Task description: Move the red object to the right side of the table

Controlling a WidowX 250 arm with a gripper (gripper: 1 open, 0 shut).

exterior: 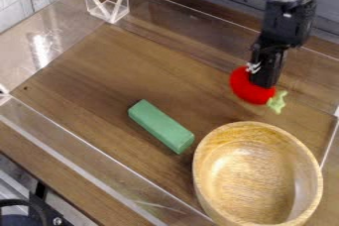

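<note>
The red object (248, 87) sits on the table (99, 89), just beyond the wooden bowl (259, 174) as I look at it — a small rounded toy fruit, matte red, with a light green leafy tip (277, 101) that points off toward the bowl's far right side; the black gripper (260, 71) comes down right at the fruit's upper side, dark and knobbly with its jointed parts, and partly overlaps it; whether those jaws are clenched on the fruit or have let it go, I cannot tell from where I stand. Above the gripper the black arm (287, 2) rises away from the bowl, up past the back edge of the table.

The bowl itself is round and wide, pale yellowish wood with a smooth rim and a hollow that shows a soft grain; to the left of the bowl, and a little beyond it, lies the green block (161, 127) — rectangular, flat-faced, matte, set at a slant; brown wood grain runs under everything, and low clear plastic walls (79, 147) edge the tabletop.
</note>
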